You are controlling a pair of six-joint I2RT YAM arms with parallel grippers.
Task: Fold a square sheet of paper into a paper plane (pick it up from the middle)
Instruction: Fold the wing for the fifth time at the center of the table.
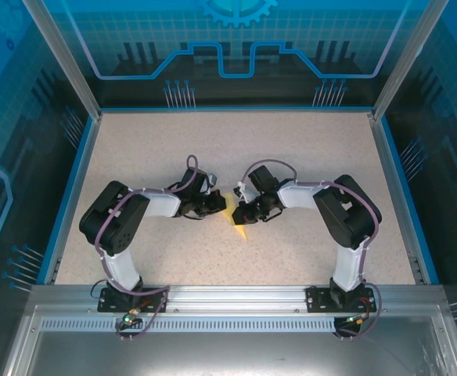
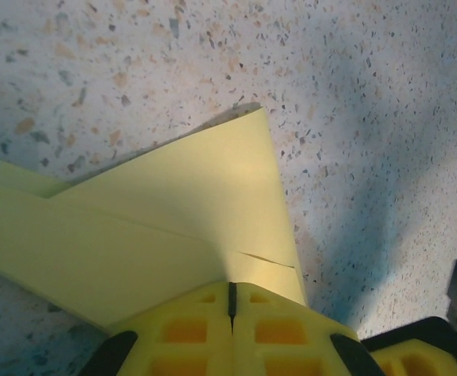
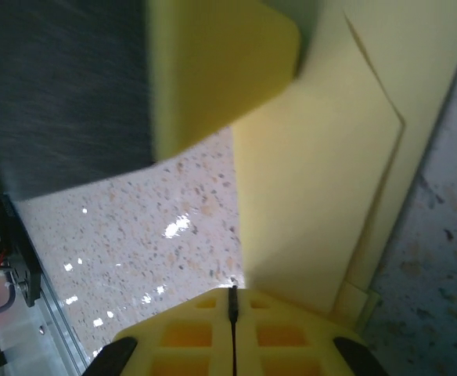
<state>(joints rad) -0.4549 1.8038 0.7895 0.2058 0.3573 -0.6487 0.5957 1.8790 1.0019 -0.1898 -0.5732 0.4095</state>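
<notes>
Paper: you have the folded yellow paper sheet (image 1: 242, 224) at the centre of the top view, between the two gripper heads; it shows there as a small yellow sliver with a point toward the lower edge of the frame.
Paper, left wrist view: it fills the middle of the frame in overlapping layers, with one sharp corner pointing to the upper centre and a long flap running off to the left edge.
Paper, right wrist view: it runs up the right half of the frame, with a stepped edge along its right side.
Left claw: your left gripper (image 2: 232, 309) has its yellow fingers pressed together, only a thin dark seam between them, and the paper's lower edge runs in at their tips, so it pinches the paper.
Right claw: your right gripper (image 3: 232, 301) is likewise closed to a hairline seam, with the paper's bottom edge caught at the fingertips.
Neighbour: a blurred yellow finger of the left gripper sits in the upper left-centre of the right wrist view, against the paper.
Surface: the speckled table (image 1: 291, 157) lies under everything.
Arms: both bend inward from the lower corners of the top view and meet at the paper.
</notes>
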